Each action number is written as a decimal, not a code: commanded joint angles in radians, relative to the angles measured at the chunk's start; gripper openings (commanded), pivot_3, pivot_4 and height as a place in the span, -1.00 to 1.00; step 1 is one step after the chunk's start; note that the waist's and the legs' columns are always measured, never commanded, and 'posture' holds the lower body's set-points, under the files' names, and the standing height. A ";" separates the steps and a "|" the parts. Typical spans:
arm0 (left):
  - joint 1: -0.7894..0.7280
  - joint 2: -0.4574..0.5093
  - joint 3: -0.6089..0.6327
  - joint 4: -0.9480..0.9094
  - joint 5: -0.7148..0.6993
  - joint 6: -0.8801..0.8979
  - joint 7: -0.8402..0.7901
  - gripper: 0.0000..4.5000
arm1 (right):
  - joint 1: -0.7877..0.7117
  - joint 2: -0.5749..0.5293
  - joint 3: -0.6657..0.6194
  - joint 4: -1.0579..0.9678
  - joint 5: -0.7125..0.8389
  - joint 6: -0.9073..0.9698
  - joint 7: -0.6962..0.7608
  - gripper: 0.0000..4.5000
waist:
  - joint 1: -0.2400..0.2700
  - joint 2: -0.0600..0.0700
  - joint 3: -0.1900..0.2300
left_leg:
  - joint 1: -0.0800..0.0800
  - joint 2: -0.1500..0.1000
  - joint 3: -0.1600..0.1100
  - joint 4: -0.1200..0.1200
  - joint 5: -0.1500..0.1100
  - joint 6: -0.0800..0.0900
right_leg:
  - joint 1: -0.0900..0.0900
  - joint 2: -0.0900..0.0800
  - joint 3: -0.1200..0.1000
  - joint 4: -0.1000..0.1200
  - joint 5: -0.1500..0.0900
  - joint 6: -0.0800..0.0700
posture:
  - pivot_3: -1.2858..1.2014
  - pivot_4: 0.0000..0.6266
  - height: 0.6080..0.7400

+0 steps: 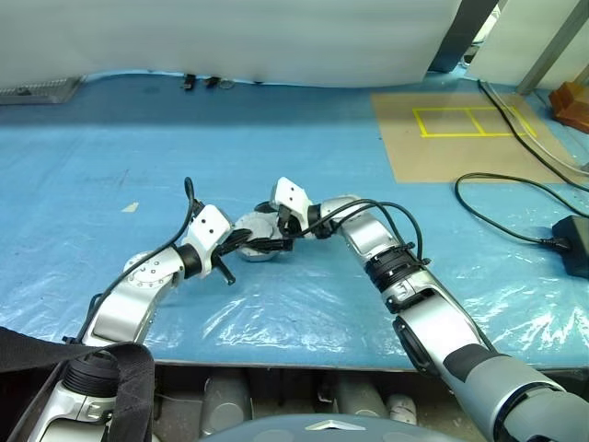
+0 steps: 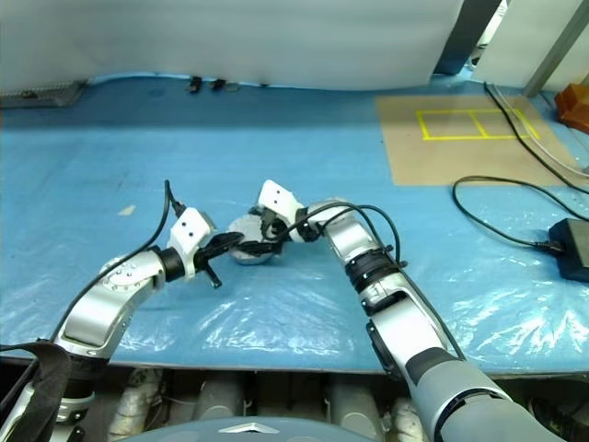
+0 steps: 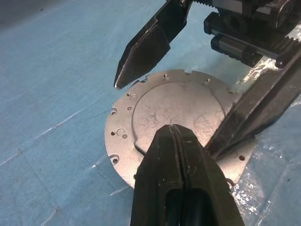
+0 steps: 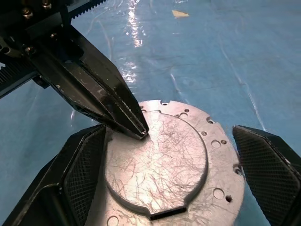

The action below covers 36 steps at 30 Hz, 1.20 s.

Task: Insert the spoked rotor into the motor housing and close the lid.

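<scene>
Fingers of our right gripper (image 4: 167, 176) stand spread wide, one on each side of the lid (image 4: 160, 165), holding nothing. Our left gripper (image 4: 141, 132) has its two fingers pressed together, with the joined tip resting on the lid's plain grey face near the raised round centre, toward ten o'clock in the right wrist view. Seen from the head, the lid (image 1: 258, 241) lies flat on the motor housing between both wrists, at centre.
</scene>
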 commanded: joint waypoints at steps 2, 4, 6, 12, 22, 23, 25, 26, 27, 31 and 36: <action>0.026 0.002 -0.018 0.017 0.006 0.018 -0.009 -1.00 | -0.045 -0.001 -0.072 -0.038 0.069 0.000 0.012 0.99 | -0.001 0.000 0.000 | 0.000 0.000 0.000 0.000 0.000 0.000 | 0.000 0.000 0.000 0.000 0.000 0.000 | 0.03 -0.52 1.00; 0.027 -0.006 -0.012 0.012 -0.003 0.021 -0.007 -1.00 | -0.049 -0.004 -0.092 -0.037 0.092 0.034 0.021 0.99 | 0.000 0.000 0.000 | -0.001 0.000 0.000 0.000 0.000 0.000 | 0.000 0.000 0.000 0.000 0.000 0.000 | 0.03 -0.52 1.00; 0.022 -0.015 -0.007 0.007 -0.013 0.028 -0.006 -1.00 | -0.051 -0.004 -0.117 -0.040 0.123 0.079 0.032 0.99 | 0.000 0.000 0.000 | -0.001 0.000 0.000 0.000 0.000 0.000 | -0.001 0.000 0.000 0.000 0.000 0.000 | 0.03 -0.52 1.00; 0.022 -0.015 -0.006 0.000 -0.011 0.036 -0.005 -1.00 | -0.039 -0.030 -0.152 -0.079 0.193 0.288 0.069 0.99 | 0.001 0.000 0.000 | -0.001 0.000 0.000 0.000 0.000 0.000 | 0.000 0.000 0.000 0.000 0.000 0.000 | 0.03 -0.52 1.00; 0.041 -0.010 0.001 -0.021 -0.024 0.049 -0.005 -1.00 | 0.071 -0.053 -0.141 -0.222 0.232 0.594 -0.014 0.99 | 0.002 0.000 0.000 | -0.001 0.000 0.000 -0.002 0.002 -0.003 | 0.000 0.000 0.000 -0.002 0.000 0.000 | 0.03 -0.52 1.00; 0.043 -0.009 0.002 -0.022 -0.024 0.049 -0.005 -1.00 | 0.077 -0.050 -0.142 -0.233 0.234 0.617 -0.028 0.99 | 0.002 0.000 0.000 | -0.001 0.000 0.000 -0.002 0.002 -0.004 | 0.000 0.000 0.000 -0.002 0.000 0.000 | 0.03 -0.52 1.00; 0.046 -0.005 0.006 -0.023 -0.022 0.050 -0.005 -1.00 | 0.082 -0.047 -0.138 -0.245 0.238 0.669 -0.049 0.99 | 0.001 0.000 0.000 | -0.001 0.000 0.000 -0.002 0.002 -0.004 | -0.001 0.000 0.000 -0.002 0.000 0.000 | 0.03 -0.52 1.00; 0.048 -0.003 0.010 -0.024 -0.023 0.050 -0.005 -1.00 | 0.082 -0.047 -0.135 -0.249 0.242 0.701 -0.055 0.99 | 0.001 0.000 0.000 | -0.001 0.000 0.000 -0.002 0.002 -0.004 | 0.000 0.000 0.000 -0.002 0.000 0.000 | 0.03 -0.52 1.00; 0.050 -0.002 0.013 -0.025 -0.024 0.051 -0.004 -1.00 | 0.080 -0.046 -0.134 -0.250 0.247 0.734 -0.063 0.99 | 0.001 0.000 0.000 | 0.000 0.000 0.000 -0.002 0.002 -0.004 | 0.000 0.000 0.000 -0.002 0.000 0.000 | 0.03 -0.52 1.00; 0.068 0.002 0.020 -0.030 -0.024 0.051 -0.003 -1.00 | 0.086 -0.027 -0.172 -0.281 0.310 0.846 -0.079 0.99 | 0.001 0.000 0.000 | 0.000 0.000 0.000 -0.002 0.002 -0.004 | 0.000 0.000 0.000 -0.003 0.000 0.000 | 0.03 -0.52 1.00; 0.080 -0.005 0.024 -0.039 -0.024 0.056 0.003 -1.00 | 0.124 -0.008 -0.186 -0.389 0.422 1.068 -0.085 0.99 | 0.003 0.000 0.000 | 0.000 0.000 0.000 -0.004 0.002 -0.004 | 0.000 0.000 0.000 -0.005 0.000 0.000 | 0.03 -0.52 1.00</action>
